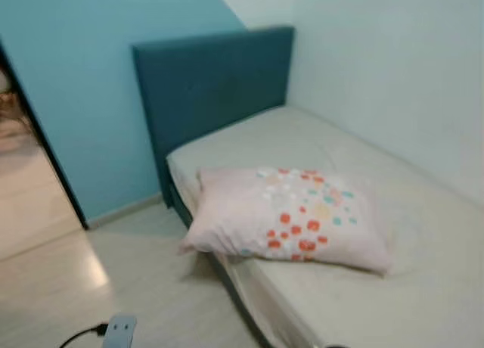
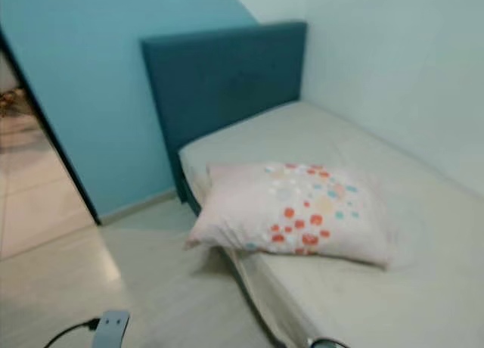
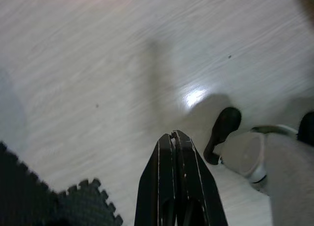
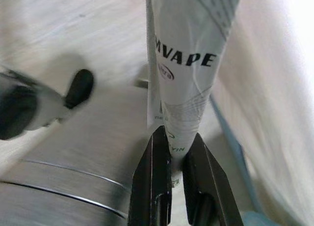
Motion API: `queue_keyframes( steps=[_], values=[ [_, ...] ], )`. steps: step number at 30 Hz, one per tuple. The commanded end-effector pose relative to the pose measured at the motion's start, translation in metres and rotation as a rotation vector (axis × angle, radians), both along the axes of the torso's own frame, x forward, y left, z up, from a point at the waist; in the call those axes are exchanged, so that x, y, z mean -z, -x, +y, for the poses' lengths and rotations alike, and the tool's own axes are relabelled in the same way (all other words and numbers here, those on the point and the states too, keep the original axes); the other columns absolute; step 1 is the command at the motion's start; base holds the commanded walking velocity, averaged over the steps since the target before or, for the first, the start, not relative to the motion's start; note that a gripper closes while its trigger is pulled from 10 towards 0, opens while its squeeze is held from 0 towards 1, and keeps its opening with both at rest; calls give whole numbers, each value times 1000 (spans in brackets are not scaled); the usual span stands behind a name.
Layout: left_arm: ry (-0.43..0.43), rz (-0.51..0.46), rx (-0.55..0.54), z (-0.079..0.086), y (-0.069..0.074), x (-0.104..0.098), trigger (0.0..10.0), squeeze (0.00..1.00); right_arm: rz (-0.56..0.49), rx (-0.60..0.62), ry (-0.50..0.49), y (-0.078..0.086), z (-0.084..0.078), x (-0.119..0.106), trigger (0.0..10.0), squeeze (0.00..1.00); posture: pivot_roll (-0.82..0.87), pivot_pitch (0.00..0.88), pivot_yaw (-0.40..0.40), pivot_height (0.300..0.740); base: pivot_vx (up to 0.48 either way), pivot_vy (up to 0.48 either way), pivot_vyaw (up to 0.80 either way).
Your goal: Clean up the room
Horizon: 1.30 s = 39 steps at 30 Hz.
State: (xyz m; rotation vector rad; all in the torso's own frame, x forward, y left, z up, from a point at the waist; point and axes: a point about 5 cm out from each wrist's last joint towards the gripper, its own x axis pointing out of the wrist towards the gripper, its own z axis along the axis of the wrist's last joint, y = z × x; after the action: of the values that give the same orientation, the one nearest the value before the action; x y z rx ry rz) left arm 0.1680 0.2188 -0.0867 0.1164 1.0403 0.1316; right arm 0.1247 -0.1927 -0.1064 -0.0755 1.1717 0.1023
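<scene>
We are pinching a white printed packet (image 4: pixel 182 64) between our right gripper's (image 4: pixel 175 152) fingers, the packet extending straight out past the fingertips. Our left gripper (image 3: pixel 174 137) is hanging over the pale floor (image 3: pixel 98 64), fingers pressed together on nothing. Ahead, a pillow (image 1: pixel 291 215) is lying on the bed (image 1: pixel 423 287).

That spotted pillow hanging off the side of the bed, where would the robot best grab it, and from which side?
Probably by the corner of the pillow that juts past the mattress edge over the floor, coming from the floor side. That corner hangs free, so two thin fingers could close around it. The right gripper already pinches a white wrapper, so the left gripper seems the free one.
</scene>
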Motion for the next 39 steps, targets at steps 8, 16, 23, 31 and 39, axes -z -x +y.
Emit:
queue_keyframes(
  steps=[8, 16, 23, 31, 39],
  values=[
    [-17, 6, 27, 0, 0, 0, 10000, 0, -6, -14, -4, -3, 4, 0, 10000, 0, 39, 0, -50, 740, 0, 0, 528],
    [-35, 26, 26, 2, 3, 1, 10000, 0, -7, -37, 10, -4, -3, -2, 10000, 0, 46, 0, -49, 740, 164, 0, 527],
    [-35, 23, 23, 2, 3, 1, 10000, 0, -3, -55, 27, -1, -14, -3, 10000, 0, 47, 0, -46, 740, 328, 0, 529],
    [-36, 22, 18, 3, 2, 1, 10000, 0, 4, -68, 29, 1, -15, -2, 10000, 0, 49, 0, -46, 740, 281, 0, 533],
    [-36, 22, 15, 3, 2, 0, 10000, 0, 6, -84, 28, 1, -12, -2, 10000, 0, 50, 0, -47, 740, 255, 0, 538]
  ],
)
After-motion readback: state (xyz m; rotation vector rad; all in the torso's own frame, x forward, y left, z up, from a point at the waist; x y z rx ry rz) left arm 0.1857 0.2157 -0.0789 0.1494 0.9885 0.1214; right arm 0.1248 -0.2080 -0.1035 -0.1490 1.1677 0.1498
